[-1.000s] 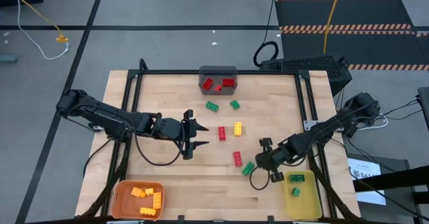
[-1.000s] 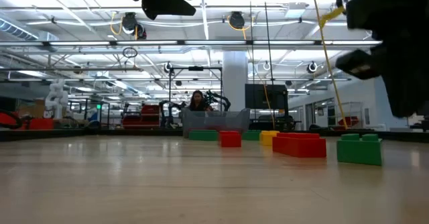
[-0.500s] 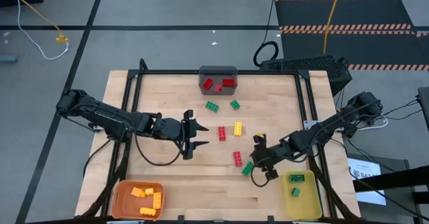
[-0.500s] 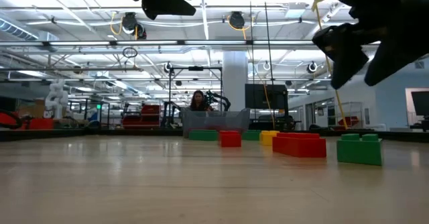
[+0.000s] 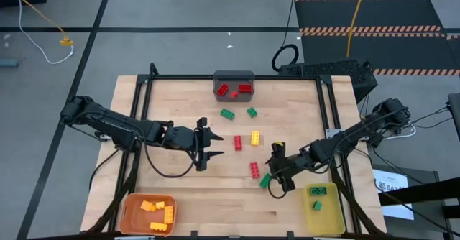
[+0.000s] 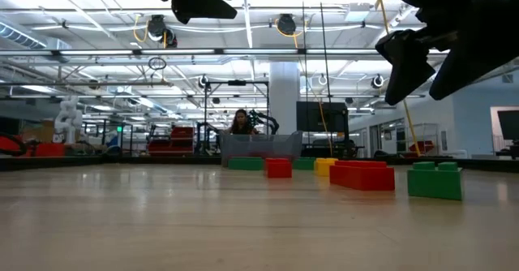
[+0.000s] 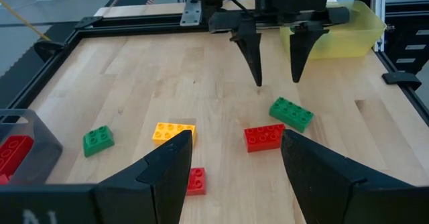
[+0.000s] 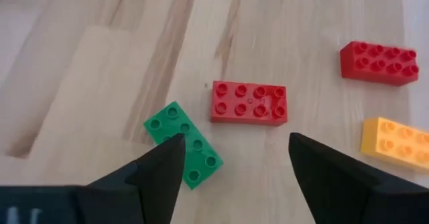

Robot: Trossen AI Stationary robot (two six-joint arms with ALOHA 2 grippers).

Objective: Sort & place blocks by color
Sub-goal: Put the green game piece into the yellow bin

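Right tool [image 5: 275, 177], fingers apart, is held over a green block [image 5: 266, 180] just right of the desk's [image 5: 180, 111] middle, toward the front. Left tool [image 5: 208, 148], fingers spread, is parked mid-desk. No legible writing is seen.

the right gripper [image 5: 274, 177] has been moved in from beside the yellow bin [image 5: 325, 209], over the green block [image 5: 265, 180].

Plenty of bare bench [image 5: 172, 103] at upper left; right claw [image 5: 274, 179] gets crowded by a green block [image 5: 265, 180] and red block [image 5: 255, 169].
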